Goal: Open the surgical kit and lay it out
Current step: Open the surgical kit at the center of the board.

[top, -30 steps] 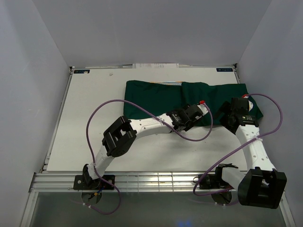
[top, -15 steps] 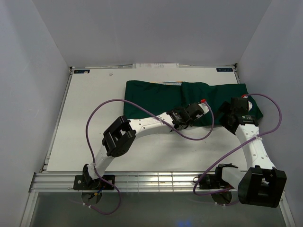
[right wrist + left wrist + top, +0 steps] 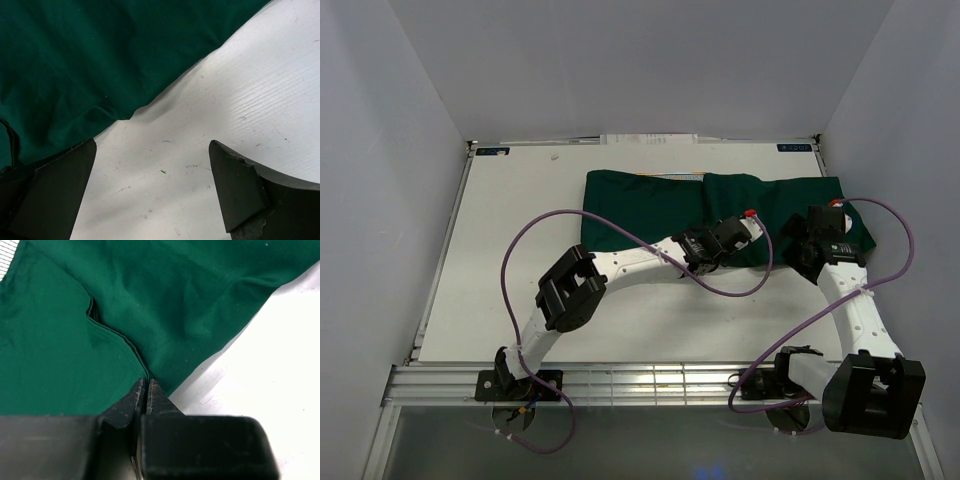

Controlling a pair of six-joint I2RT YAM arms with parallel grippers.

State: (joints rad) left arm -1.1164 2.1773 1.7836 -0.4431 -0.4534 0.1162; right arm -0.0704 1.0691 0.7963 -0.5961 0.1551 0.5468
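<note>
Left gripper [image 3: 750, 222], seen from above, reached onto the near edge of the dark green cloth wrap [image 3: 650, 205]. The wrap lay partly opened along the far side of the white table [image 3: 520, 260], a white ribbed thing showing at its far edge, with the right gripper [image 3: 805, 232] at its right end. From the left wrist, the fingertips [image 3: 131, 401] were pinched together on a hemmed fold. From the right wrist, the jaws stood wide apart over tabletop beside the cloth's edge.
</note>
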